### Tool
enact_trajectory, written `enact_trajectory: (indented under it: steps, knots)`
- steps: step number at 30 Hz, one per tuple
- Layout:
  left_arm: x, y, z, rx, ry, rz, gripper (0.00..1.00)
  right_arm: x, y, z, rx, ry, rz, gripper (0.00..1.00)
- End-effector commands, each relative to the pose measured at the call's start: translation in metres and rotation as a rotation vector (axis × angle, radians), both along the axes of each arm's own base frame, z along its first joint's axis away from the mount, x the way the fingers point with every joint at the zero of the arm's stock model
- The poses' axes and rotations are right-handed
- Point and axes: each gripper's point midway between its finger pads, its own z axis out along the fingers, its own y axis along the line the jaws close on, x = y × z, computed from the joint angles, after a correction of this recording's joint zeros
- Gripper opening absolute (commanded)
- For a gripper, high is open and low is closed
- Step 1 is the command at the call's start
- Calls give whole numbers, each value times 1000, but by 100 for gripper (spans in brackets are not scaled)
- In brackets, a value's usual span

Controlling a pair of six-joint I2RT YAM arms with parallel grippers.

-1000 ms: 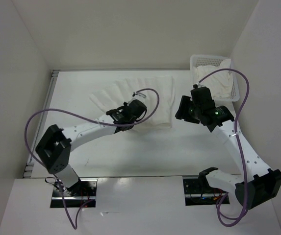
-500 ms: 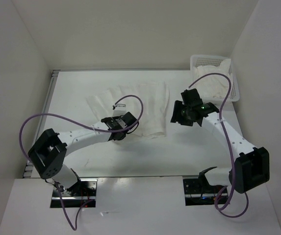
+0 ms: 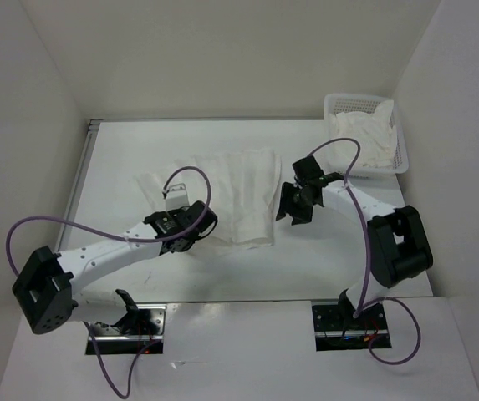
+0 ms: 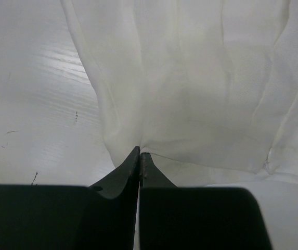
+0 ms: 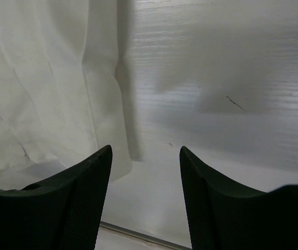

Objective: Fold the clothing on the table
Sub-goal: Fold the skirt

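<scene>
One clothing (image 3: 247, 184) edge hidden beneath left gripper (image 3: 206, 226), pinched.

From above, the left gripper (image 3: 194, 224) and its wrist cover the clothing (image 3: 243, 188) corner toward the near edge of the table (image 3: 122, 150) — the pinch itself is hidden there. The right gripper (image 3: 289, 205) shows as a dark mass, jaws open. Both wrist views cut the clothing off at the top edge, the left one also at the right.
</scene>
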Motion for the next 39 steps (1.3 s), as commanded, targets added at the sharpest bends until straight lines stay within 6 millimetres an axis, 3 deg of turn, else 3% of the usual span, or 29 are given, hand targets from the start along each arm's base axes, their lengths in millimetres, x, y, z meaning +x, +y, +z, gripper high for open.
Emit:
enact_trajectory:
  steps: [1,5,9,13,17,23,24,25,27,28,30,33,36,38,39]
  knots:
    - [-5,11,20,-59,-71,73,0,16,28,5,123,-31,23,60]
    - [-11,22,31,-114,-118,84,0,20,43,-4,197,-4,34,60]
    - [-16,27,37,-128,-134,78,0,13,55,-22,246,51,38,59]
    - [-16,29,38,-135,-142,96,0,7,61,-29,265,82,37,58]
    - [-18,31,40,-152,-153,102,0,0,79,-36,305,106,76,55]
    - [-17,32,45,-160,-172,107,0,-18,99,-60,328,189,109,42]
    - [-17,36,42,-152,-167,116,0,-18,99,-60,328,189,109,37]
    - [-17,36,42,-152,-167,116,0,-15,98,-61,322,176,106,25]
    - [-15,34,41,-155,-174,109,0,-6,89,-55,283,147,72,8]
    - [-14,33,40,-149,-173,101,0,3,74,-52,206,121,30,0]
    - [-8,28,38,-140,-174,80,0,21,47,-32,142,51,-18,0]
    - [-3,22,35,-133,-160,68,0,32,4,-7,37,-8,-82,0]
    - [1,15,27,-114,-136,57,0,31,-47,7,-56,-26,-159,0]
    - [3,7,25,-126,-126,27,0,23,-68,8,-141,-21,-185,0]
    - [7,0,28,-160,-143,21,0,25,-71,19,-147,-59,-195,0]
